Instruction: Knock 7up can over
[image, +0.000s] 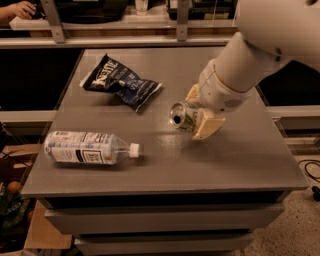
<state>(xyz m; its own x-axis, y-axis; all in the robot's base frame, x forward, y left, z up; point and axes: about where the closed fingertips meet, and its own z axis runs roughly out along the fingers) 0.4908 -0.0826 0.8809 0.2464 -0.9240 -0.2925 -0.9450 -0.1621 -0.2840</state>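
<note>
The 7up can (181, 116) is a small silver can with a green mark. It is held tipped on its side above the middle of the grey table (235, 160), with its silver top facing left. My gripper (196, 112) reaches in from the upper right on a white arm. Its cream fingers (208, 126) sit on either side of the can's body and close on it. The can's lower end is hidden between the fingers.
A dark blue chip bag (122, 82) lies at the back left. A clear plastic bottle (90, 148) with a white label lies on its side at the front left. A shelf rail (125, 40) runs behind the table. A person's hand (20, 9) shows at the top left.
</note>
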